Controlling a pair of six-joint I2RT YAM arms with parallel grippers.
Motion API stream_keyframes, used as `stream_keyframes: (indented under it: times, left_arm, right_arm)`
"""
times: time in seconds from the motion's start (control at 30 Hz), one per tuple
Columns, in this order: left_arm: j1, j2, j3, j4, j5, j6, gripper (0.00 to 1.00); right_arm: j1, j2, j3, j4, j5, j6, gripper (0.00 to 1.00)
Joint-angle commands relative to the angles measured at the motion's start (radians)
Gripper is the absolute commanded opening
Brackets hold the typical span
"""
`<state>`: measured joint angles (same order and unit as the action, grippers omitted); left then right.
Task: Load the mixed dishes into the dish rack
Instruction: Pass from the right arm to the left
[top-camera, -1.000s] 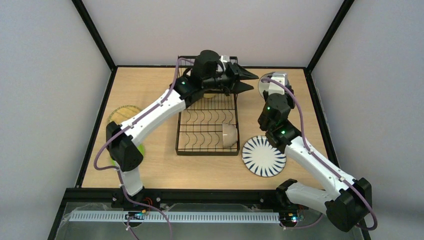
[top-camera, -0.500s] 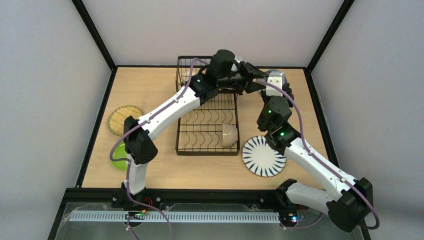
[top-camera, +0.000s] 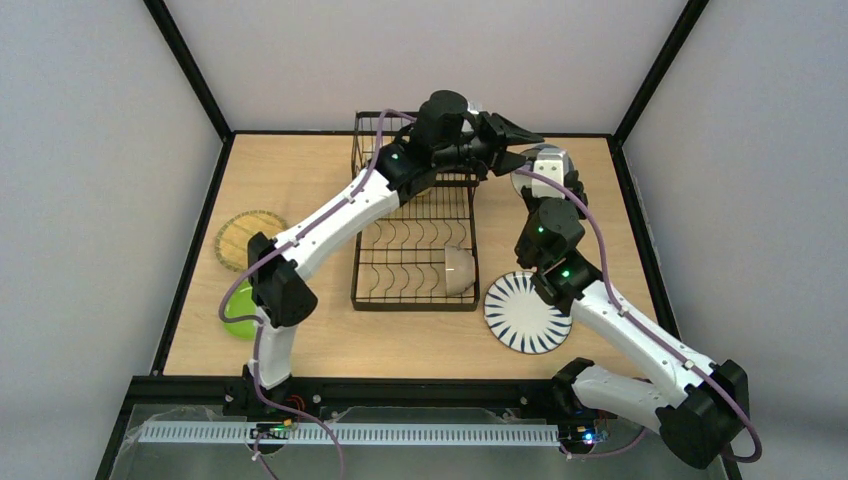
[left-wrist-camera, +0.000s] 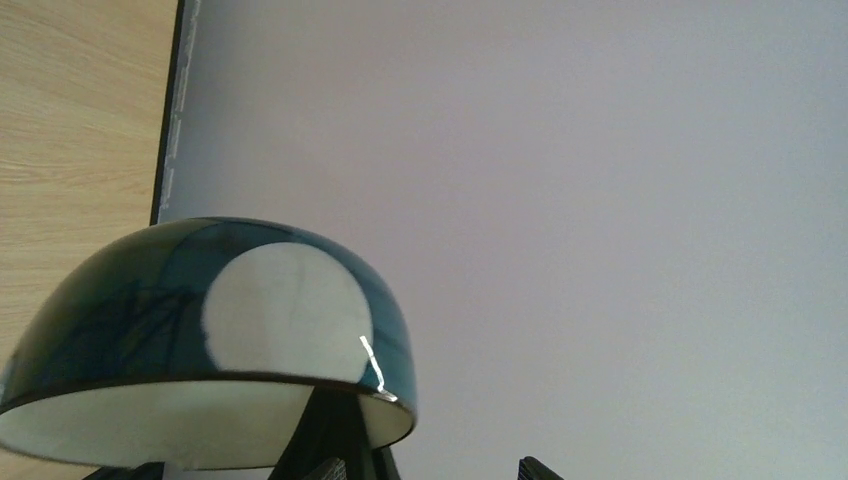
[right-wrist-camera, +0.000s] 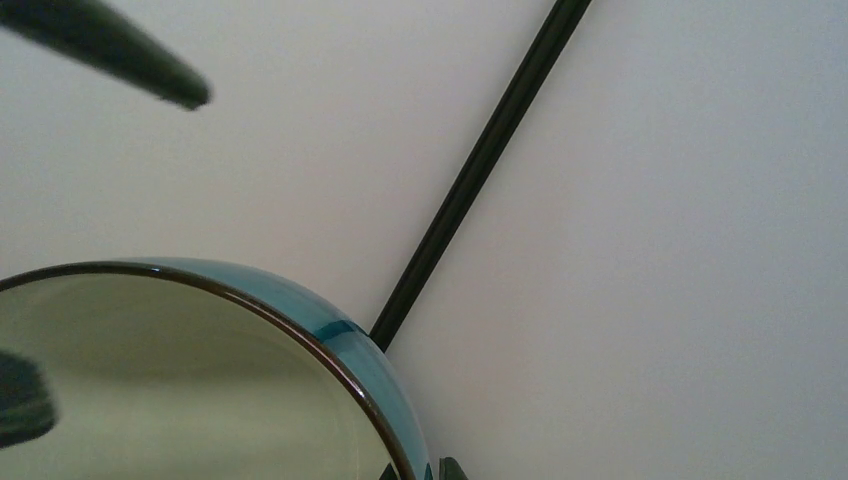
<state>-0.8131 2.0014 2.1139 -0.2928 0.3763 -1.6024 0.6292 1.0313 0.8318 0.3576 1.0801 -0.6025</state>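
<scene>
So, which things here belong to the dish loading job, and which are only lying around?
Part of the job: dish rack, beige mug, striped plate, yellow woven plate, lime-green plate, blue bowl.
Not part of the job: black frame bars, grey walls.

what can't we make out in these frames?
1. Where the blue-white bowl is gripped: in the top view the right wrist covers it; in the right wrist view the bottom edge cuts it off.
2. Whether the left fingers touch that bowl: too small in the top view.
3. Lime-green plate: top view, partly under the left elbow.
4. Dish rack, far end: top view, the left arm covers it.
</scene>
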Motion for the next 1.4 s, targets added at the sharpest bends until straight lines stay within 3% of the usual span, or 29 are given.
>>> stream_keyframes:
  times: [0.0, 0.57, 1.1, 1.2, 1.37]
  left_arm:
    - [0.006, 0.041, 0.050, -0.011, -0.001, -0.005, 0.97]
    - [0.010, 0.127, 0.138, -0.067, -0.017, 0.022, 0.95]
    - [0.011, 0.194, 0.172, -0.046, 0.007, 0.023, 0.83]
    - [0.011, 0.201, 0.172, -0.034, 0.018, 0.027, 0.76]
    - [0.011, 0.209, 0.172, -0.013, 0.031, 0.029, 0.49]
  right_arm:
    - [0.028, -0.026, 0.003, 0.068, -0.016, -0.009, 0.00]
    - [0.114, 0.016, -0.007, 0.171, -0.021, -0.139, 0.00]
    - [0.180, 0.022, -0.033, 0.233, -0.005, -0.236, 0.00]
    - [0.183, 0.025, -0.034, 0.231, -0.011, -0.235, 0.00]
    - [0.182, 0.030, -0.036, 0.228, -0.018, -0.232, 0.00]
